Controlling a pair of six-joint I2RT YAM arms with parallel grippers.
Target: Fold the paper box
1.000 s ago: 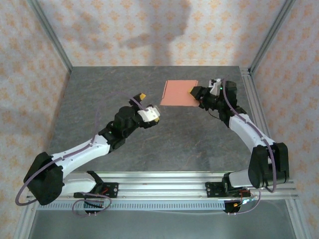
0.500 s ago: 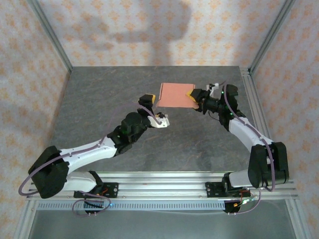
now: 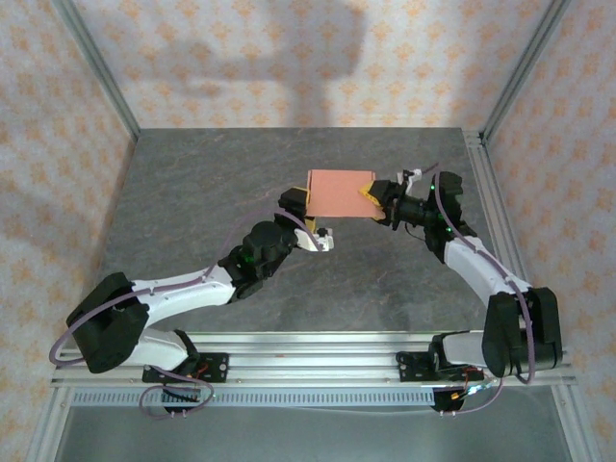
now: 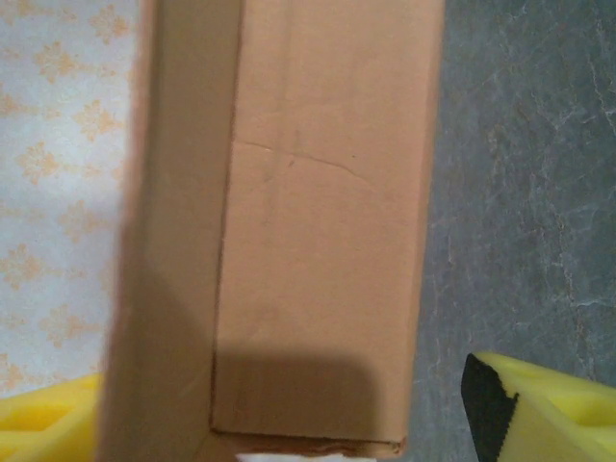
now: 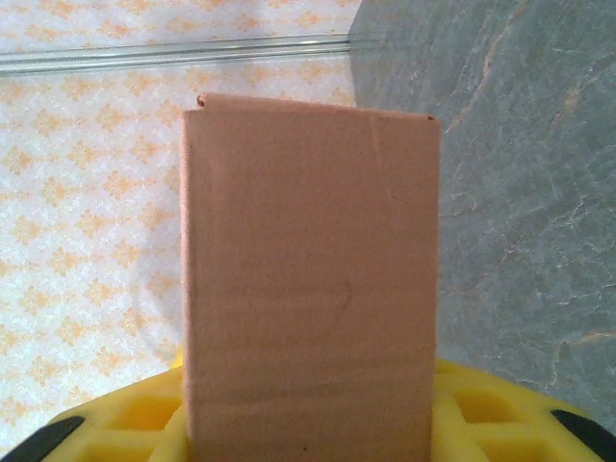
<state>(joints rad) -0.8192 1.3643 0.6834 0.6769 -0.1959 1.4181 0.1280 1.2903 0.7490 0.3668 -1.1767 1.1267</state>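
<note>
Change from a second ago: the left gripper (image 3: 306, 217), then well apart from the sheet and nearer the middle of the worktop (image 3: 192, 192), now reaches to the left edge of the paper box (image 3: 339, 192). The box, then lying further toward the right edge, sits more to the left. It looks narrower in the overhead view, and its far edge seems raised, though that view is too flat to be sure. The right gripper (image 3: 373, 192) has stayed at the same edge as before.

Jaws, left: set wide, straddling the box's left edge. In the left wrist view the right-hand pad (image 4: 549, 414) stands clear of the cardboard, with grey worktop between. The left-hand pad (image 4: 48, 423) is partly behind the cardboard, so contact there cannot be told.

Jaws, right: closed partway on the box's right edge. In the right wrist view the cardboard (image 5: 308, 289) rises straight out from between the yellow pads (image 5: 500, 414).

Position: box toward the far edge of the worktop, a little right of the middle, between the two grippers.

Appearance: salmon-orange thin cardboard, matt and plain. The left wrist view (image 4: 327, 241) shows a broad flat panel with a faint hairline crack. A long strip is bent along a crease on its left and lies in shadow. The right wrist view shows a clean rectangle with square far corners.
</note>
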